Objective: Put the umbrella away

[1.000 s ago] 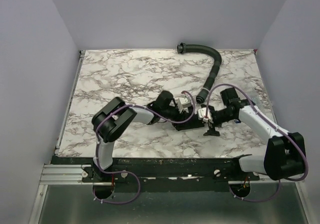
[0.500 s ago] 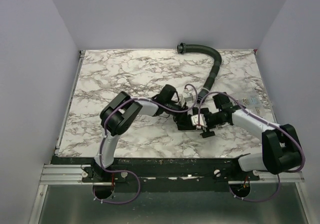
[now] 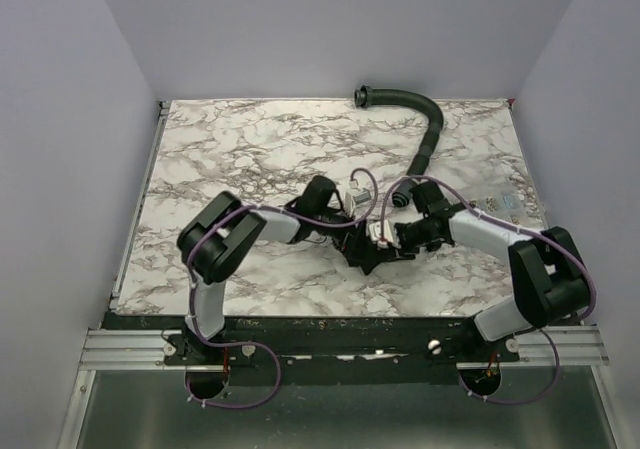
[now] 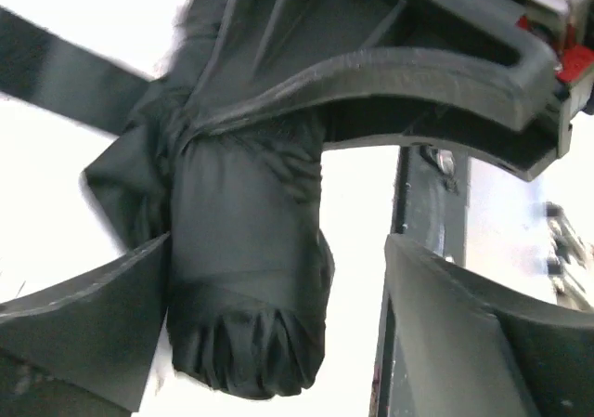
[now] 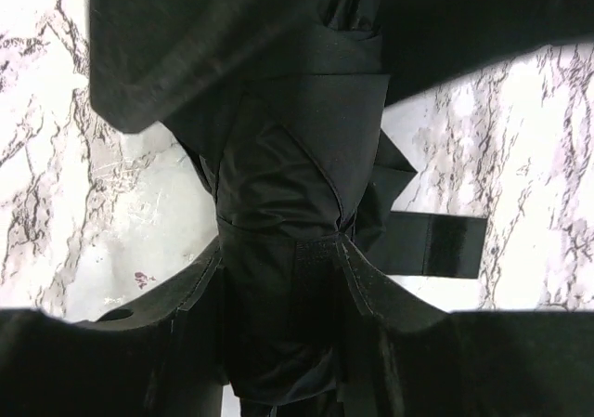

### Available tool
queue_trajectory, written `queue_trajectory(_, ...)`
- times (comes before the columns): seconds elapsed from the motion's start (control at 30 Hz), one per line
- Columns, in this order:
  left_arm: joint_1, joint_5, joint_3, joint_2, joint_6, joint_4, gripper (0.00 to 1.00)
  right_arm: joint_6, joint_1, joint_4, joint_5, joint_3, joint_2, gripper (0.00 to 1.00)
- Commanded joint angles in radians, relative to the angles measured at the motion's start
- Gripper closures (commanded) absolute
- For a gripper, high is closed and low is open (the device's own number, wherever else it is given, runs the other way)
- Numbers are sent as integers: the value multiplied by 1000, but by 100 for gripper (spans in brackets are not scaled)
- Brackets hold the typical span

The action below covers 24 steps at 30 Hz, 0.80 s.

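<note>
A: Umbrella [image 3: 368, 257] position?
B: Folded black bundle, sitting lower centre of the top view over the marble table [image 3: 220, 159], between both arms.
A: Right gripper [image 5: 278, 278]?
B: Fingers are pressing in on the bundle from both sides, clamping it. Strap [image 5: 436, 245] is sticking out toward frame right.
A: Left gripper [image 4: 278, 245]?
B: Fingers are standing wide apart, gripping nothing. Bundle is touching only the lower-left finger.
A: Hose [image 3: 425, 129]?
B: Curving down from upper right.

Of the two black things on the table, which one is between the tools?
The folded fabric umbrella, between the left tool and right tool. The ribbed hose curves away toward the far edge.
</note>
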Motion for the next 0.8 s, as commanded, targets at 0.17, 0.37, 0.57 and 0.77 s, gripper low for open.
queue_trajectory(0.17,21,-569,-391,-478,101,211,2,134,-11,-391,67,90,172,84)
queue_trajectory(0.37,77,-460,-626,-582,111,506,2,193,-12,-504,59,194,311,84)
queue_trajectory(0.57,-169,-546,-727,-675,581,513,2,219,-11,-571,68,269,454,84)
queue_trajectory(0.77,-348,-805,-628,-642,870,352,2,243,-12,-567,62,300,488,84)
